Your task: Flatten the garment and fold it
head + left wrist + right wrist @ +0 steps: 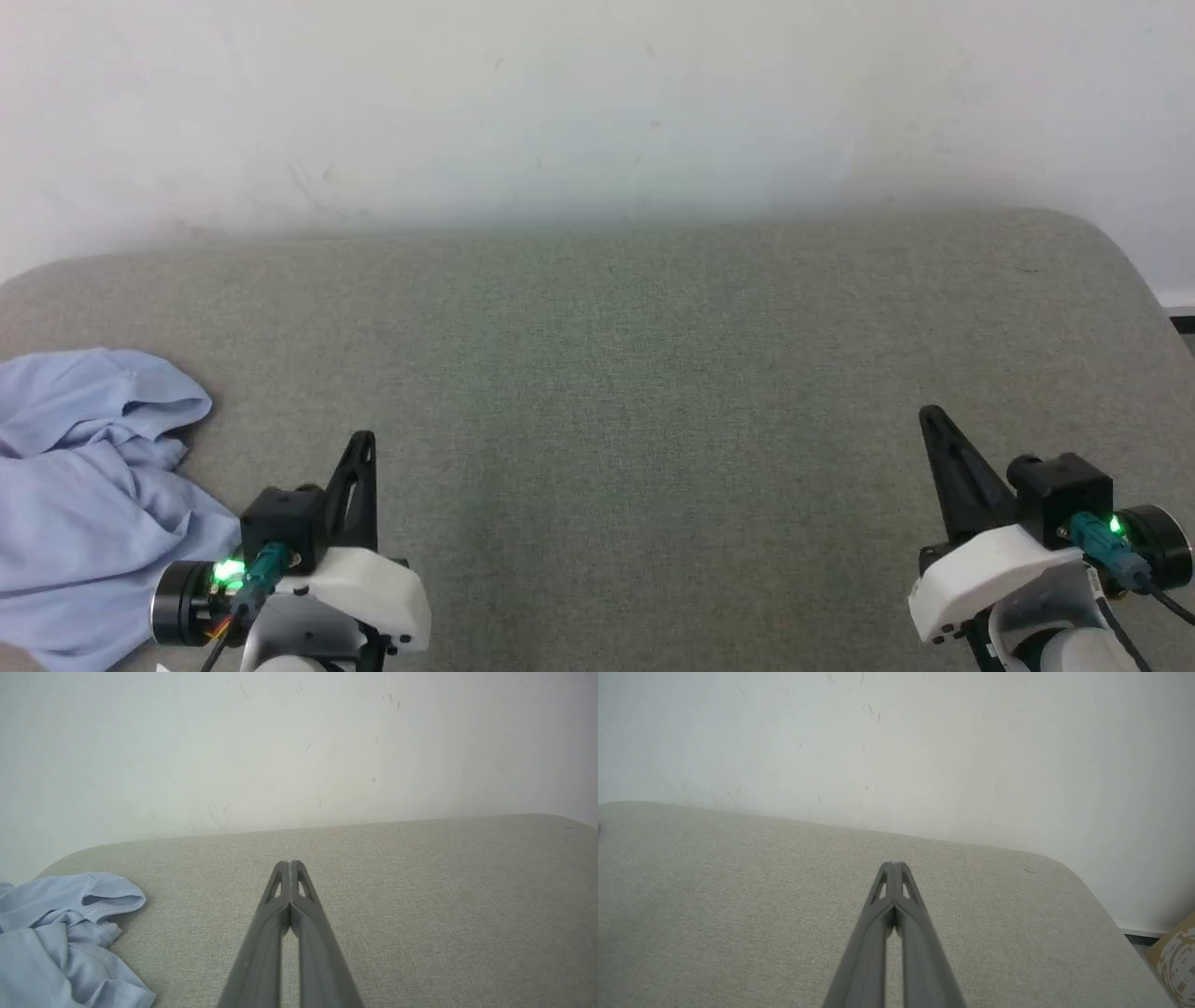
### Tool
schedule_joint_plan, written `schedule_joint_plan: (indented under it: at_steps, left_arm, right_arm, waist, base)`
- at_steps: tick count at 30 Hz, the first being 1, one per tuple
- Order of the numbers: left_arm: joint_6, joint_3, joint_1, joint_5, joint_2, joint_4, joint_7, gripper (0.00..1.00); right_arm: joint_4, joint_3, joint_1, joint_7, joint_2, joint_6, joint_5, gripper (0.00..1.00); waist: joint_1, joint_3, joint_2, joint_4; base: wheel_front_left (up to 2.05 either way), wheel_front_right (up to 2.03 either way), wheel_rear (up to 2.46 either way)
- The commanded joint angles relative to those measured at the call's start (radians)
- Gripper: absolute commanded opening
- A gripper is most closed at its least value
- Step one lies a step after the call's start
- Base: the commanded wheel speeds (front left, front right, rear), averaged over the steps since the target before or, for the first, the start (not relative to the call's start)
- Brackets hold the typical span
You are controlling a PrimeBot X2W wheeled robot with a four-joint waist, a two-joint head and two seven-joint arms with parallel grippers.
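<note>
The garment (84, 495) is a light blue shirt lying crumpled at the left edge of a grey-green padded surface (635, 373). It also lies at the lower left of the left wrist view, garment (60, 942), with a hemmed sleeve opening facing up. My left gripper (364, 439) hovers just right of the cloth, shut and holding nothing; its fingers meet at the tips (290, 864). My right gripper (929, 413) stands far to the right over bare fabric, also shut and holding nothing, tips together (893, 864).
A pale wall (597, 103) rises directly behind the surface. The surface's rounded right corner (1069, 868) drops off to a dark floor strip, with a patterned tan object (1174, 952) beyond it.
</note>
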Motion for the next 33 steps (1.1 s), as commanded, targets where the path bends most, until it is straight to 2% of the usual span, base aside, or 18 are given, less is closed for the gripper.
schedule_joint_plan:
  at_steps: [1, 19, 20, 33]
  left_arm:
    - [0.006, -0.001, -0.009, 0.006, 0.000, -0.005, 0.000, 0.00]
    - [0.006, -0.001, -0.009, 0.006, 0.000, -0.005, 0.000, 0.00]
    - [0.006, -0.001, -0.009, 0.006, 0.000, -0.005, 0.000, 1.00]
    - [0.000, -0.011, -0.006, -0.031, 0.000, 0.013, -0.023, 1.00]
  right_arm:
    - [0.002, -0.002, -0.009, 0.001, 0.003, -0.001, -0.006, 0.00]
    - [0.002, -0.002, -0.009, 0.001, 0.003, -0.001, -0.006, 0.00]
    - [0.002, -0.002, -0.009, 0.001, 0.003, -0.001, -0.006, 1.00]
    - [0.020, -0.010, -0.001, -0.023, 0.000, 0.000, 0.024, 1.00]
  waist:
    - [0.0000, 0.000, -0.0001, 0.000]
    - [0.0000, 0.000, -0.0001, 0.000]
    - [0.0000, 0.000, -0.0001, 0.000]
    - [0.0000, 0.001, -0.0001, -0.002]
  base:
    - [0.00, 0.00, 0.00]
    - [0.00, 0.00, 0.00]
    - [0.00, 0.00, 0.00]
    - [0.00, 0.00, 0.00]
